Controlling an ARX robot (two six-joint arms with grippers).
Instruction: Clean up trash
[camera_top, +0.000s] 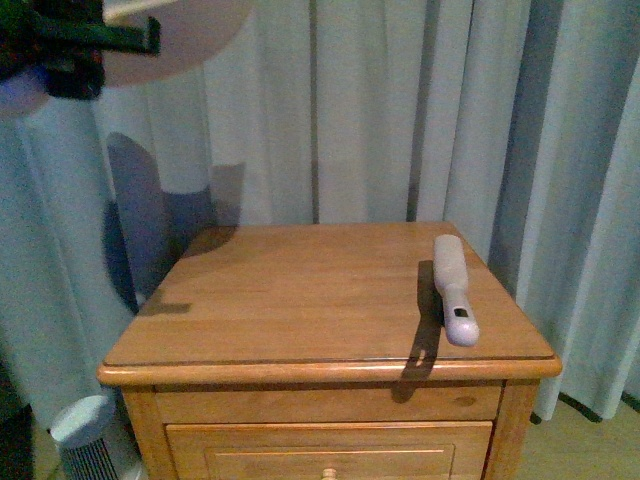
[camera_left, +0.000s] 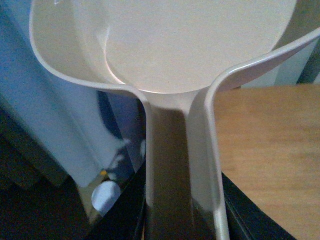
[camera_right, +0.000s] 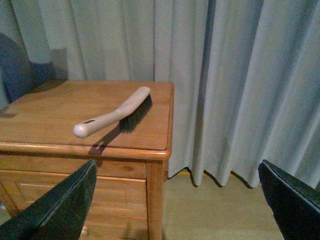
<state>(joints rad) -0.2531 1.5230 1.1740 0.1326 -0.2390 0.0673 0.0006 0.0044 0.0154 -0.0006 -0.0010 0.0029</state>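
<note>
Left tool (camera_left: 182, 220) is clamped on the handle of the pale dustpan (camera_top: 180, 40), which it holds high above the bench's (camera_top: 300, 300) left side. The right tool (camera_right: 175, 200) hangs wide open with nothing between its fingers, off the bench's right front corner. The brush (camera_top: 453, 285) lies flat near the bench's right edge, handle toward the front, and where the trash wad is, I can't tell from these views.

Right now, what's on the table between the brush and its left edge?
Nothing. In the front view the wood is bare from the brush all the way across to the left edge of the table.
</note>
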